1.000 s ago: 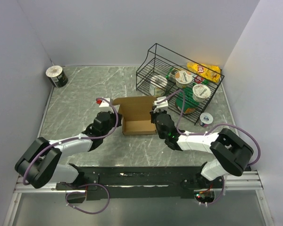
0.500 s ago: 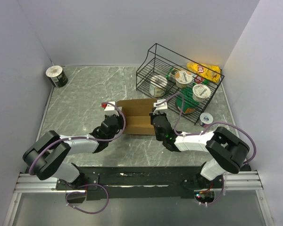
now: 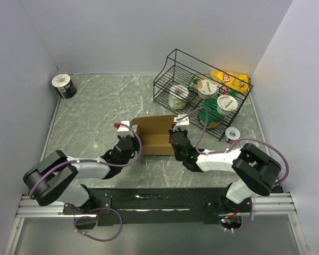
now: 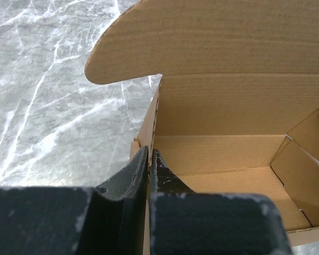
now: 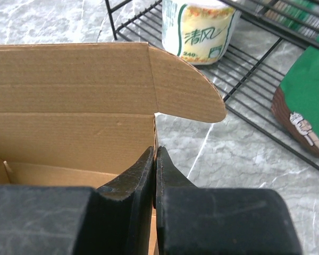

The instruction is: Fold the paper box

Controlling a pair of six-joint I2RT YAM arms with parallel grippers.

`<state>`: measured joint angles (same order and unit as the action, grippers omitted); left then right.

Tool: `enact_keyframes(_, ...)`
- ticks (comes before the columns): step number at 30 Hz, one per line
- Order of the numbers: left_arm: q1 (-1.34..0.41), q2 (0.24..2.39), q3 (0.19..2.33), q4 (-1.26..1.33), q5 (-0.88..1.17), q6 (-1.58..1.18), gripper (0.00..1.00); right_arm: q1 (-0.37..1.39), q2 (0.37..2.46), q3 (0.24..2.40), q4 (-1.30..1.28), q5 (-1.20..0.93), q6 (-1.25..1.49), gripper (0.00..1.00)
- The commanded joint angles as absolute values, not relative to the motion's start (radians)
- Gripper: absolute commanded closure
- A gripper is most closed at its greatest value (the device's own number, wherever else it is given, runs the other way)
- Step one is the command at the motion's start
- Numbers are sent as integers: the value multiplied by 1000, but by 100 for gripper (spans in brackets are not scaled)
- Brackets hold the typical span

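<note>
Top external view: paper box (image 3: 155,135) is seen mid-table (image 3: 90,117), btwn both arms, near the wire basket (image 3: 202,95), w/ lid flap raised at the back. Left wrist view: left gripper (image 4: 150,159) is clamped shut on the box's left side wall. Right wrist view: right gripper (image 5: 154,156) is pinched on the right wall.

1. Paper box (image 4: 223,106): brown corrugated cardboard, matt, finely ribbed, unprinted.
2. Left gripper (image 4: 150,155) and right gripper (image 5: 154,151): black fingers, matt, slightly grainy, plastic-looking.
3. Table (image 4: 48,90) beneath both grippers: grey marble-patterned, smooth, with a faint sheen.
4. Wire basket (image 5: 111,21) beyond the right gripper: thin black metal wire.
5. Cup (image 5: 199,32) inside it: glossy printed wrap.
</note>
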<state>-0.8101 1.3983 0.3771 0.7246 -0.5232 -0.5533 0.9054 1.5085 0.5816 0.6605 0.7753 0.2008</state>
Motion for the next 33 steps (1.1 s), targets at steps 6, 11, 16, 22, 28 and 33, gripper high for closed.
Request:
enact_keyframes(6,-880,1371,305,767,-564,-532,93,950,1411,565,484,704,389,89)
enact_keyframes(11,-919,1388,313,749,-656,-534,95,965,1365,577,333,696,475,85)
enact_keyframes(16,-951,1408,304,759,-715,-551,95,974,1328,558,265,654,575,85)
enact_keyframes(22,-997,1440,281,813,-756,-554,95,980,1367,618,173,661,649,87)
enact_keyframes(28,-1015,1477,258,853,-765,-581,96,992,1387,618,135,649,709,91)
enact_keyframes(33,-1031,1483,232,871,-779,-601,96,1015,1387,635,54,683,758,90)
